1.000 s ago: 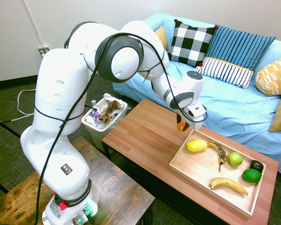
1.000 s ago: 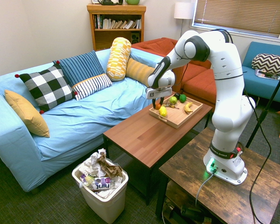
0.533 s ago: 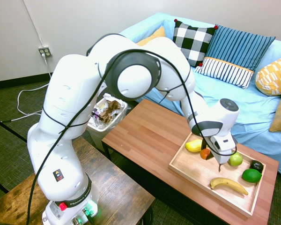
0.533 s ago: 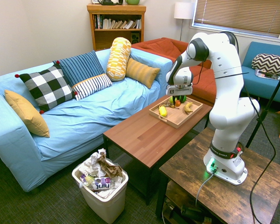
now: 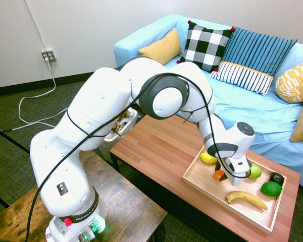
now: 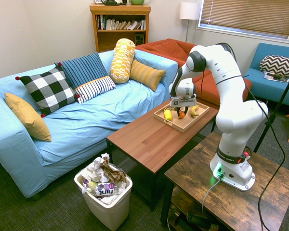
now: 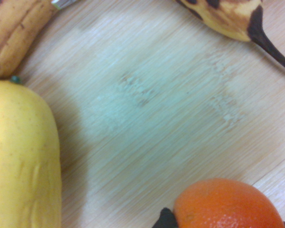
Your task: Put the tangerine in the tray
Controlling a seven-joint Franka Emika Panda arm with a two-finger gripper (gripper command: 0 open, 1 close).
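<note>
The tangerine point(image 5: 219, 175) is a small orange fruit held low inside the light wooden tray point(image 5: 198, 185), and my gripper point(image 5: 221, 173) is shut on it from above. In the second exterior view the gripper point(image 6: 181, 113) and tangerine point(image 6: 181, 115) sit near the middle of the tray point(image 6: 179, 125). The wrist view shows the tangerine point(image 7: 228, 205) just over the tray's bare wooden floor point(image 7: 156, 109). Whether the fruit touches the floor I cannot tell.
The tray also holds a yellow oblong fruit point(image 5: 207, 158), a green apple point(image 5: 255, 171), a lime point(image 5: 271, 189), a dark fruit point(image 5: 276, 177), a yellow banana point(image 5: 246, 198) and a spotted banana point(image 7: 228, 16). The tray sits at one end of a wooden coffee table point(image 5: 156, 143) beside a blue sofa point(image 5: 252, 108).
The gripper carried the tangerine from above the table beside the tray to over the tray, then came down low inside it. The grip stayed shut.
</note>
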